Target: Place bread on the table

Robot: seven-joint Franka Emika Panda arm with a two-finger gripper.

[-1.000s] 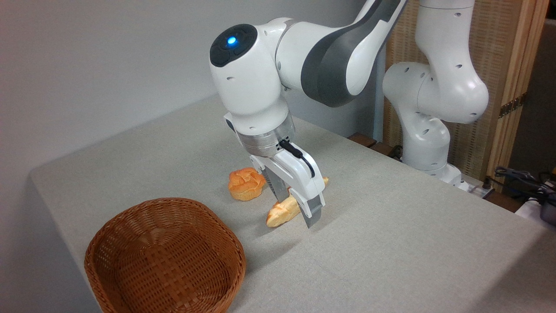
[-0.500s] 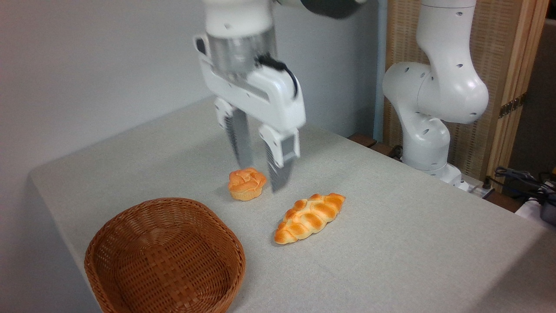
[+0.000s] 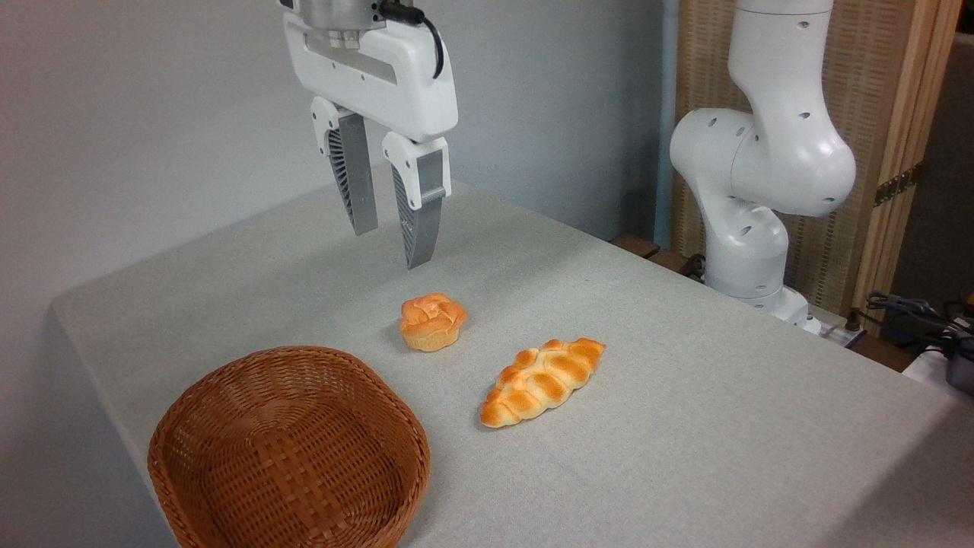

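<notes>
- Inspecting the scene, I find the braided loaf lying flat on the table, right of the wicker basket and near the small round bun.
- I judge the placement not done; the basket is still empty.
- My gripper hangs high above the bun, jaws parted, carrying nothing.
- Against half a second ago, the claw has risen and shifted left; loaf, bun and basket are unmoved.
</notes>
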